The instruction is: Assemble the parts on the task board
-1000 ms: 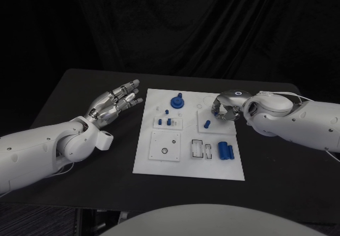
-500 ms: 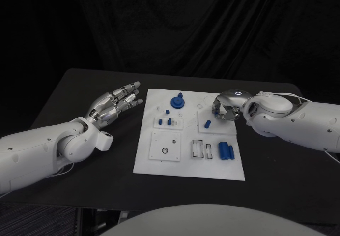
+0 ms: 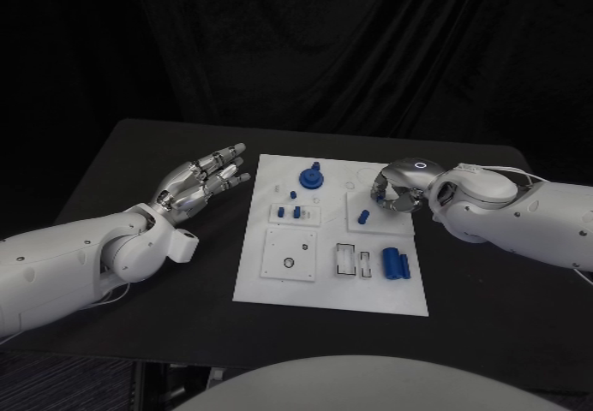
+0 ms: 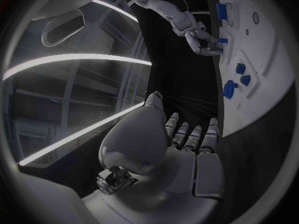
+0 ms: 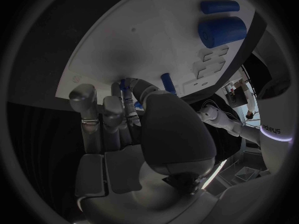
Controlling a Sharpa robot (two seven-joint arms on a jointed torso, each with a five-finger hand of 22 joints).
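Black table [image 3: 148, 154] carries the white task board [image 3: 309, 287] at frame centre. Right robot hand [image 3: 393, 190] curls over a small blue part [image 3: 362, 216], apparently to seat it, though I cannot tell whether it grips; left robot hand [image 3: 204, 180] waits released at the board's upper left.

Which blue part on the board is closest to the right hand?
The small blue peg just beside the right hand; the knobbed disc and cylinders lie farther off.

Your left hand [image 4: 187, 149] lay open beside the white board [image 4: 261, 59]; the right hand [image 4: 202, 40] hovered over its blue parts [image 4: 239, 73].
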